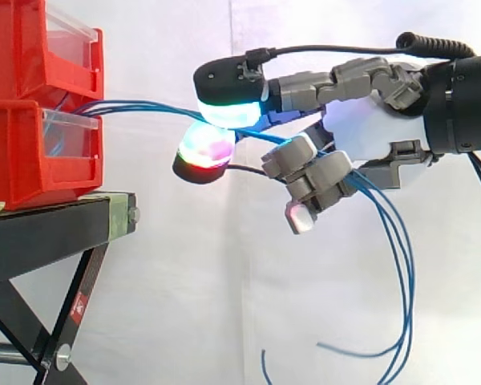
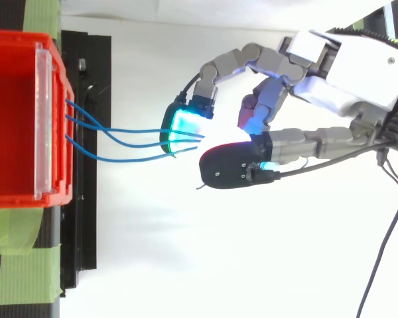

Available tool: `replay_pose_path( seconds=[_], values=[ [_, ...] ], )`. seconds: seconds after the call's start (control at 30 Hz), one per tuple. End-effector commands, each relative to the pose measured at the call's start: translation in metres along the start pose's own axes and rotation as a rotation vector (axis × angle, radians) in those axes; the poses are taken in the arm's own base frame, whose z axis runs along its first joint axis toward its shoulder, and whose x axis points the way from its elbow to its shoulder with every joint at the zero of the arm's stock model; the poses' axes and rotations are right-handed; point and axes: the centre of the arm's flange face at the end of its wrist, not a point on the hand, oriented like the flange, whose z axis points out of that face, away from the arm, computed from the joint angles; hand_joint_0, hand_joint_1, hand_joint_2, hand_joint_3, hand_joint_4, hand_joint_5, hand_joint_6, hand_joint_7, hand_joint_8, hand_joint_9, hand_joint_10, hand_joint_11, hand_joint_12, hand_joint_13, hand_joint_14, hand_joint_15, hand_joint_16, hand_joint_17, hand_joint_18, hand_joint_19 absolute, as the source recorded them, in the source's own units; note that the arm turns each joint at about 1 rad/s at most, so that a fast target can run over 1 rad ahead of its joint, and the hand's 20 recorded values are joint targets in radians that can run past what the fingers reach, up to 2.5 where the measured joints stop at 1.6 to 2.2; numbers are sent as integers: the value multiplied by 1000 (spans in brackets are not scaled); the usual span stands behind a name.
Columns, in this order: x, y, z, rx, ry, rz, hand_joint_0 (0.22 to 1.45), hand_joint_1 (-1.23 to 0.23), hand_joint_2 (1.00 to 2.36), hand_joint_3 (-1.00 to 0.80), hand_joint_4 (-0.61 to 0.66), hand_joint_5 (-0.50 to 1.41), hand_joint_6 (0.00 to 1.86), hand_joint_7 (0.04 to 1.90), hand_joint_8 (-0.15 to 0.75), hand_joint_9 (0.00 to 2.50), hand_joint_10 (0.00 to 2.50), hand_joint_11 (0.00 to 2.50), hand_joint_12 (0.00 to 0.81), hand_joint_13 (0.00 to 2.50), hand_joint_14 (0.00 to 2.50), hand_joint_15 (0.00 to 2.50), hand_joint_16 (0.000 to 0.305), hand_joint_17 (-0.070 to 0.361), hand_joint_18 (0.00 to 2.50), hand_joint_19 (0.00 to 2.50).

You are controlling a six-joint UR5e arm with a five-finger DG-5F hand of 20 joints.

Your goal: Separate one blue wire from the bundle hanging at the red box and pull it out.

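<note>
Three thin blue wires leave the front of the lower red bin and run almost level to the right. In the top view the blue wires fan out from the red bin's rim and meet at the hand's glowing pads. The hand comes in from the right, its palm well clear of the bin. Two pads are closed together on the wires just right of the bin. Behind the pads the wires pass under the curled fingers and hang down in long loose ends. I cannot tell whether one wire is apart from the others inside the pinch.
A second red bin with a clear front is stacked on the lower one. Both rest on a black stand with crossed legs. Green tape lies on the stand beside the bin. A white curtain hangs behind.
</note>
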Motion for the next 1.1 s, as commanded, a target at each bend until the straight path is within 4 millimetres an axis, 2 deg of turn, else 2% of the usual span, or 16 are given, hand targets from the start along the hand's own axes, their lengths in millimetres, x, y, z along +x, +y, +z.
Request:
replay_pose_path(
  seconds=[0.0, 0.13, 0.43, 0.93, 1.07],
  values=[
    [-1, -2, -1, 15, 3, -13, 620, -692, 1021, -85, 34, -171, 923, 843, 359, 1472, 15, 1485, 411, 1319, 641, 1632, 54, 122, 1216, 904],
    [-1, -3, -3, 28, 7, -19, 620, -692, 1021, -85, 33, -171, 922, 846, 361, 1472, 16, 1501, 412, 1286, 964, 1567, 55, 123, 1267, 980],
    [-2, -4, -4, 36, 9, -25, 621, -692, 1021, -85, 35, -172, 922, 847, 352, 1476, 13, 1523, 408, 1274, 1222, 1532, 53, 119, 1303, 1082],
    [-2, -3, -4, 33, 8, -36, 620, -695, 1021, -109, 52, -174, 919, 840, 337, 1459, 10, 1536, 404, 1252, 1192, 1543, 52, 118, 1295, 1112],
    [-9, 8, 1, 25, -6, -44, 619, -695, 1021, -109, 50, -174, 919, 839, 345, 1452, 10, 1527, 403, 1251, 1185, 1544, 52, 118, 1287, 1105]
  ],
)
